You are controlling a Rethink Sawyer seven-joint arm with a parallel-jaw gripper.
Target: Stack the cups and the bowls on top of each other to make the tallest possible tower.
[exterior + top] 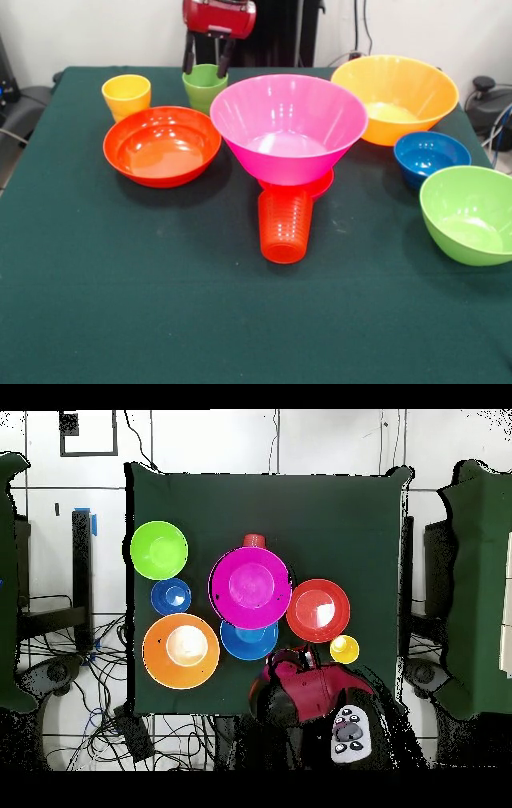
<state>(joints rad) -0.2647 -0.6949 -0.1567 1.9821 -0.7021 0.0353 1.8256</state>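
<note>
The gripper [208,64] hangs at the far edge of the table [120,320], its 2 dark fingers [189,56] spread on either side of the light green cup's [205,86] rim, one outside it and one seemingly over its mouth; they look released rather than clenched, so I judge the cup is being lined up for a grasp and not yet held. The tower [288,152] stands near the table's middle: the large pink bowl [288,120] sits upright on a small red bowl [318,186] turned rim-down, which serves as a low pedestal. The ribbed orange-red cup [285,224] lies on its side just in front of that pile, touching or nearly touching it; I cannot tell which. In the overhead view a medium blue bowl [248,640] shows behind the pink one, toward the robot's edge, hidden from the front. Around the green cup, the yellow cup [126,96] stands near the far corner and the wide red-orange bowl [162,146] lies just in front of both. The large yellow-orange bowl [396,98], small dark blue bowl [430,157] and lime green bowl [470,213] line the opposite side edge, well clear of the arm. The pink bowl's tall flared wall is the main obstacle to carrying the cup across.
</note>
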